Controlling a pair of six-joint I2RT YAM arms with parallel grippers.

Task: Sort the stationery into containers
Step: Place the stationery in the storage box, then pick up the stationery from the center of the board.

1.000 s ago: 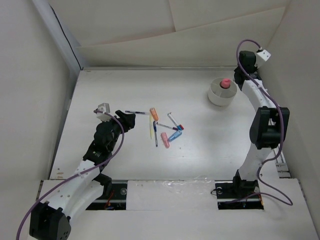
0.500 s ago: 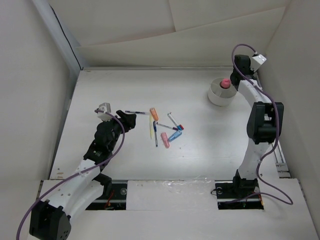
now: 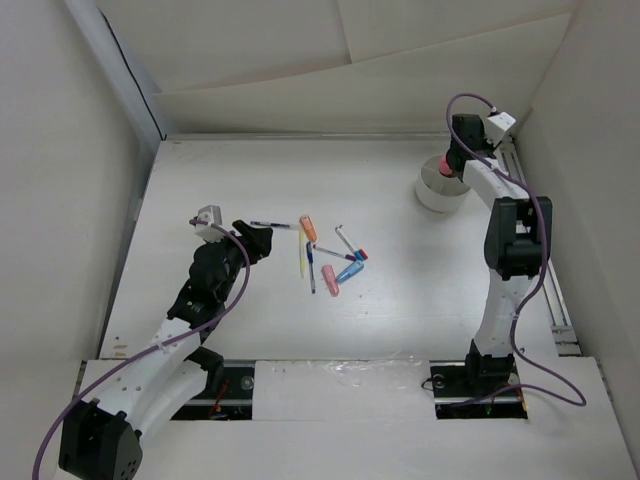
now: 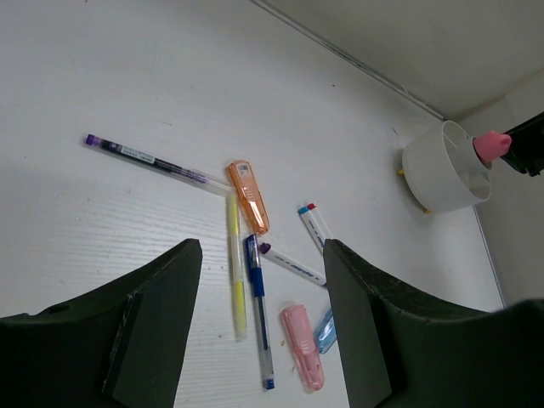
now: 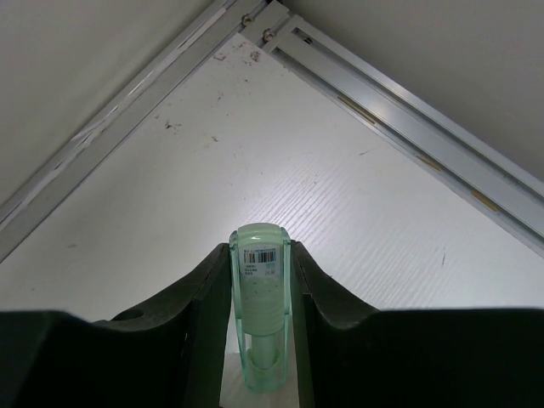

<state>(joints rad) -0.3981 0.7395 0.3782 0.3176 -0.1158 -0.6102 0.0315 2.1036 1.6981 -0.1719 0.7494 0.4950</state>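
— Right arm [image 3: 515, 250] has swung leftward, glue stick [image 5: 260, 289] clamped between the right jaws, at the tub [image 3: 435, 198].
— Left jaws?
— Parted, empty; pens [image 4: 255, 289] lie on the worktop [image 4: 127, 76] just beyond them.

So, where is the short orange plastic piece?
Top view, centre: the orange piece lies right of the thin purple-capped pen, just beyond the thin yellow pen.

You have a white table [image 3: 400, 320]. Near its middle a yellow pen [image 4: 236, 272], a blue pen [image 4: 257, 297], an orange piece [image 4: 248, 197] and a pink piece [image 4: 302, 347] lie close together. A dark pen [image 4: 157, 161] lies at 10 o'clock from them. A round white tub [image 4: 433, 174] stands toward 2 o'clock.
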